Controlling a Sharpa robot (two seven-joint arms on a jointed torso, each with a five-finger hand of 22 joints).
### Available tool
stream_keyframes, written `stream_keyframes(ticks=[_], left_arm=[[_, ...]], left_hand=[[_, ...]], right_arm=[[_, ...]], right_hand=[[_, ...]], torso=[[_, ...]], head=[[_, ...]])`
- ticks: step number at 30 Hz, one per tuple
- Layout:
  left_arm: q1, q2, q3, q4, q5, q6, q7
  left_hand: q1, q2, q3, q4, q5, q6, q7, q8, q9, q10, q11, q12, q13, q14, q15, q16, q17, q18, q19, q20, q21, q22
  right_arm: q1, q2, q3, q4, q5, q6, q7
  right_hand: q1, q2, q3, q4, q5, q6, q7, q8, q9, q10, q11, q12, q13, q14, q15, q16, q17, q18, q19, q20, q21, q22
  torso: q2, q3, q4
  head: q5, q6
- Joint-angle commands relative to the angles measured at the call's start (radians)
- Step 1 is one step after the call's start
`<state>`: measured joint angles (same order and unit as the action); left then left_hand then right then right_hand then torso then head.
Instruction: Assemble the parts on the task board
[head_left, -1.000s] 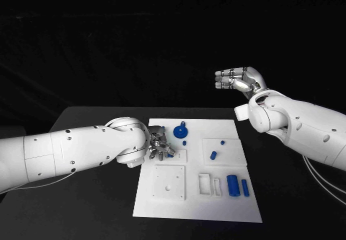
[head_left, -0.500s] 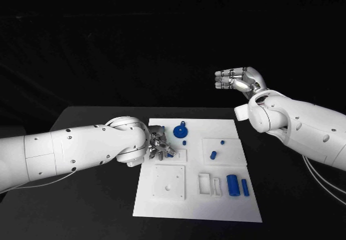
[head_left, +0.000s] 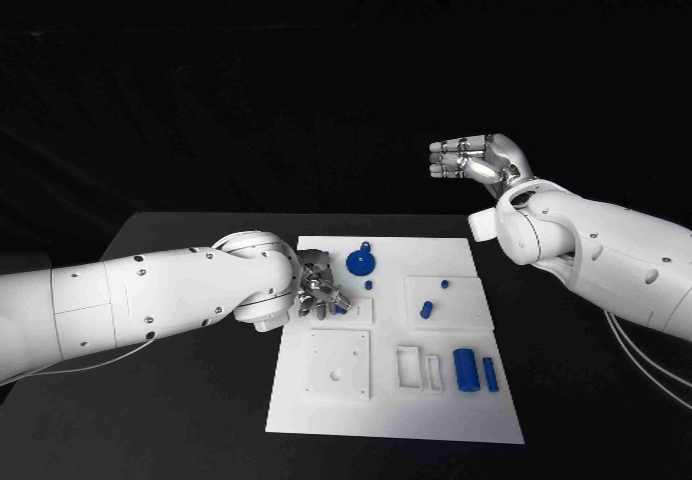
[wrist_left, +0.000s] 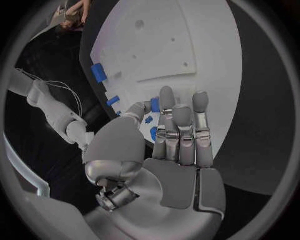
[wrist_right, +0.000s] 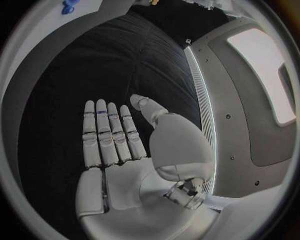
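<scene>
Step in hand: picking up a small part near the board's (head_left: 325, 415) left edge, toward its far end. Left hand (head_left: 320, 294) is low over the board, fingers slightly apart, bent; a small blue part (wrist_left: 154, 104) sits at the fingertips; grip cannot be told. Right hand (head_left: 476, 158) is raised well off the board, fingers nearly straight, empty. Remaining blue parts lie mid-board and near the right edge, incl. a cylinder (head_left: 466, 369). Next move likely needs a confirmed pinch before lifting.

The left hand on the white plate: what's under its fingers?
The left hand reaches over the task board. A small blue part peeks out by its fingers; whether they grip it is hidden.
</scene>
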<state>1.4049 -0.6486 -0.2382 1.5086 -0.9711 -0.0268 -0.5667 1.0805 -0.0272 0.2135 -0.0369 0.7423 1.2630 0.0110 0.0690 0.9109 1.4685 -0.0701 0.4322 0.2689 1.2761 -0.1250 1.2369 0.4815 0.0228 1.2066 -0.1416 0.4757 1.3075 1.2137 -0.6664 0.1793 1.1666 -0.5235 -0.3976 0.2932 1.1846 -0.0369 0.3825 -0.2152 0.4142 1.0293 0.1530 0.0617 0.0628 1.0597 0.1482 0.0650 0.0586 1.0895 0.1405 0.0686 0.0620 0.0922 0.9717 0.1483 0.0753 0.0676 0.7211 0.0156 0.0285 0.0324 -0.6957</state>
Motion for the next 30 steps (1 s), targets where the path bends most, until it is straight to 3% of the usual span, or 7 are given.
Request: stream_keyframes(ticks=[1, 12, 30], left_arm=[[-0.005, 0.004, -0.005, -0.004, 0.002, 0.016, -0.022], [-0.005, 0.011, -0.005, -0.007, 0.001, 0.017, -0.02], [-0.004, 0.026, -0.004, -0.021, -0.002, 0.031, -0.023]], left_hand=[[-0.003, -0.003, 0.161, -0.153, -0.005, 0.043, -0.034, 0.002, 0.01, 0.042, -0.011, 0.013, 0.003, 0.006, -0.001, 0.007, 0.005, -0.009, 0.003, -0.004, 0.008, 0.02], [-0.005, -0.007, 0.16, -0.147, -0.006, 0.07, -0.044, 0.001, 0.038, 0.043, -0.013, 0.069, 0.027, 0.019, -0.005, 0.024, 0.029, -0.01, 0.008, -0.007, 0.024, 0.02], [-0.006, -0.003, 0.164, -0.151, -0.003, 0.077, -0.046, 0.0, 0.048, 0.044, -0.013, 0.08, 0.056, 0.026, -0.007, 0.027, 0.043, -0.01, 0.009, -0.009, 0.035, 0.02]], right_arm=[[-0.001, 0.001, 0.001, 0.002, -0.005, 0.018, 0.004], [-0.003, 0.002, 0.001, 0.0, -0.006, 0.021, 0.003], [-0.009, 0.004, 0.001, -0.002, -0.006, 0.024, 0.002]], right_hand=[[0.007, -0.002, 0.0, 0.0, -0.003, 0.001, 0.002, 0.0, -0.001, -0.002, 0.001, -0.005, -0.001, 0.001, 0.003, -0.006, -0.002, 0.015, -0.001, -0.001, 0.003, -0.001], [0.007, -0.003, 0.0, -0.001, -0.002, 0.0, 0.002, 0.0, -0.001, -0.006, -0.001, -0.005, -0.001, -0.008, 0.003, -0.006, -0.002, 0.014, -0.008, 0.001, 0.0, -0.002], [0.007, -0.001, 0.005, -0.003, -0.001, 0.001, 0.001, 0.0, -0.001, -0.006, -0.001, -0.005, -0.001, -0.01, 0.003, -0.006, -0.002, 0.014, -0.011, 0.001, 0.0, -0.001]], torso=[[0.0, 0.0002, -0.0003], [0.001, -0.0002, -0.0003], [0.0, 0.0005, 0.0004]], head=[[0.001, 0.0], [0.001, -0.001], [0.002, -0.005]])
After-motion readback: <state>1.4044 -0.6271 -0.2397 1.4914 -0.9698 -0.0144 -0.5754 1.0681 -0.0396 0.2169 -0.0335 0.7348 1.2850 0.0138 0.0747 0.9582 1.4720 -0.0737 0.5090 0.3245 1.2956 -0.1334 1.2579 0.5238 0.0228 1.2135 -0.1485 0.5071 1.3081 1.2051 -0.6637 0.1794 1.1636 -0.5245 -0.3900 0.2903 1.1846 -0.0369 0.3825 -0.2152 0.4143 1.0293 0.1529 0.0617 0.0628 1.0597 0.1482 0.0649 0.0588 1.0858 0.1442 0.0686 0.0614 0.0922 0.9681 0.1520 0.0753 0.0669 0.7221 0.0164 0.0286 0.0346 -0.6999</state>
